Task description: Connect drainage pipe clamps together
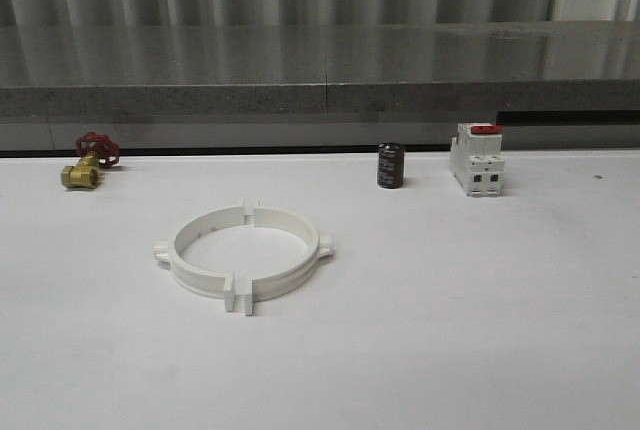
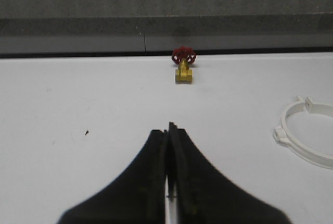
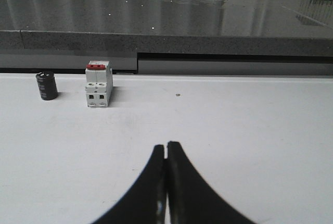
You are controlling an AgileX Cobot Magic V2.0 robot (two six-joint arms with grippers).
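Two white drainage pipe clamps lie on the white table as one ring: the left half (image 1: 188,258) and the right half (image 1: 298,250), their end tabs facing each other at front and back with narrow gaps between. Part of that ring (image 2: 302,138) appears in the left wrist view, off to the side of my left gripper (image 2: 168,128), which is shut with nothing in it over bare table. My right gripper (image 3: 166,146) is also shut and empty over bare table, well away from the ring.
A brass valve with a red handwheel (image 1: 88,162) sits at the back left. A black cylinder (image 1: 390,165) and a white block with a red top (image 1: 476,158) stand at the back right. A grey stone ledge (image 1: 320,90) runs along the table's far edge.
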